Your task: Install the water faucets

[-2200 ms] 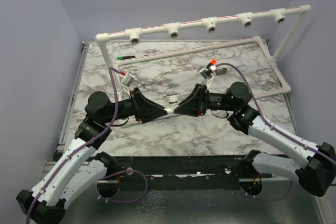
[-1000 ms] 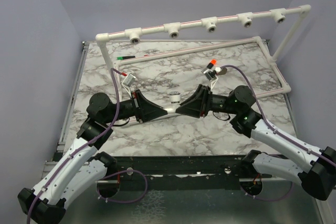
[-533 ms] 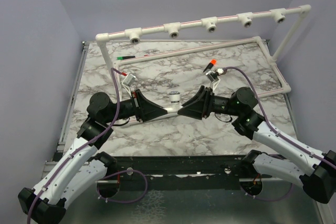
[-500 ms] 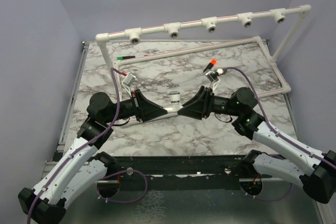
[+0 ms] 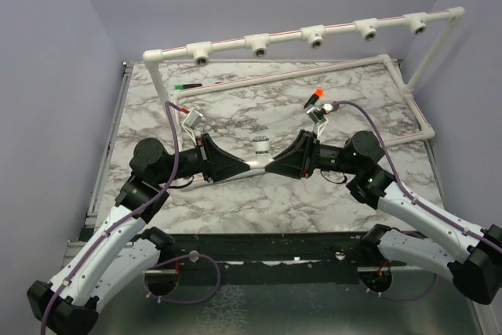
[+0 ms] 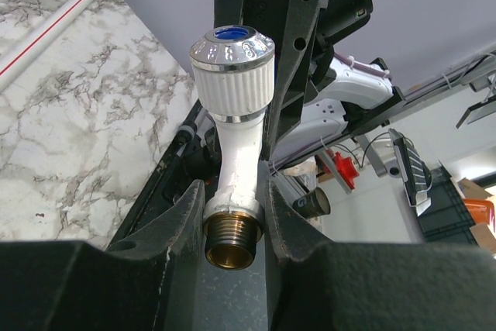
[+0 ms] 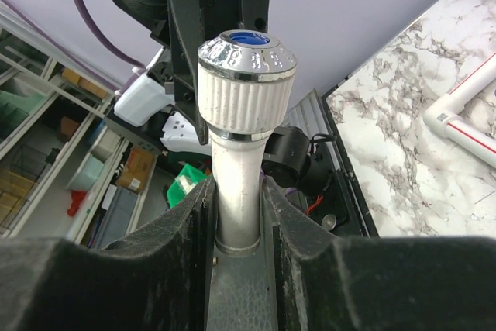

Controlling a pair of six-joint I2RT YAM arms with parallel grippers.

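While both arms meet over the middle of the marble surface (image 5: 235,198), the water faucet (image 6: 232,133) stands upright between them, its chrome knob with a blue cap on top. The left hand (image 6: 232,218) is clamped on the white stem just above the brass thread. The right hand (image 7: 237,218) is part open around the same stem below the ribbed knob. The white pipe rail (image 5: 314,37) stands well apart at the far edge.

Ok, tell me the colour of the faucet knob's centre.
Blue, on the chrome-and-white brass-threaded faucet; left wrist view shows it best.
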